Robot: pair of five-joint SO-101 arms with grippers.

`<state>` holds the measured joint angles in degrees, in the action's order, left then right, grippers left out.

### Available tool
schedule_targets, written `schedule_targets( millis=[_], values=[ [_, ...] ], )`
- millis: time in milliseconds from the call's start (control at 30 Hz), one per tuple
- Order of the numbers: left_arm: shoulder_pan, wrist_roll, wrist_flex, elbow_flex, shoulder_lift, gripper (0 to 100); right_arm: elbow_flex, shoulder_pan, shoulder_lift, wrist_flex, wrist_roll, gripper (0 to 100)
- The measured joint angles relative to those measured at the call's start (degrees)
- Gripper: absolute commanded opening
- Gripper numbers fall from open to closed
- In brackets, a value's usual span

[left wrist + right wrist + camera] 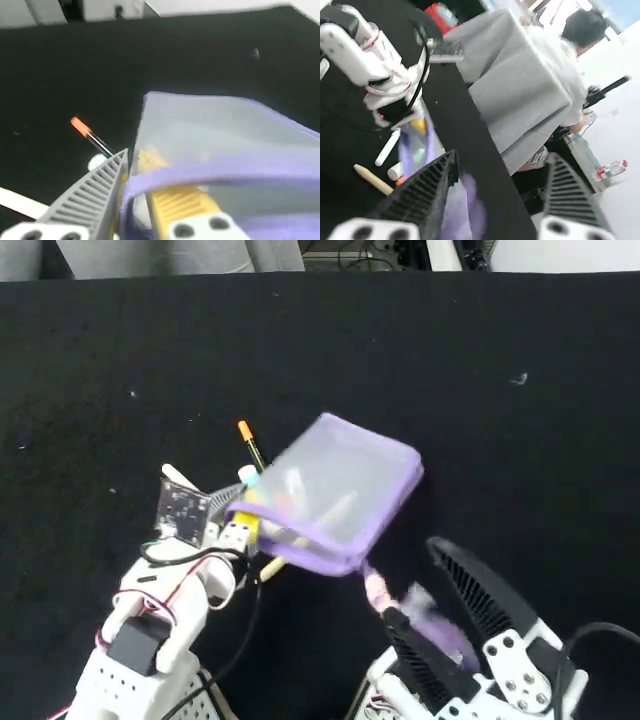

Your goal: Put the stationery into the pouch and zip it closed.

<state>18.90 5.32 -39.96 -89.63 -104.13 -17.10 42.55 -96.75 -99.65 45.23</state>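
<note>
Midway through the packing job: the left gripper (240, 513) is clamped on the rim of the purple pouch (340, 480), holding it tilted above the black table (500, 390); a few pieces show faintly through its wall; an orange-tipped pencil (248, 443), a white stick (387, 147) and a wooden pencil (372, 179) lie outside by the mouth; the right gripper (410, 582) stands with jaws wide apart beside the pink zip tab (378, 590); loading looks unfinished, zipping yet to come.
</note>
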Motion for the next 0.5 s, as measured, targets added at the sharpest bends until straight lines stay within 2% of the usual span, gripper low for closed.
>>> schedule_targets(
  millis=[367, 500],
  values=[
    [-12.7, 0.0, 0.0, 12.6, 0.0, 3, -0.8, 0.0, 0.0, 0.6, 0.0, 30.1],
    [-19.4, 0.0, -0.8, 18.8, -0.1, 3, -2.8, 0.0, 0.0, 2.6, -2.8, 30.1]
  ],
)
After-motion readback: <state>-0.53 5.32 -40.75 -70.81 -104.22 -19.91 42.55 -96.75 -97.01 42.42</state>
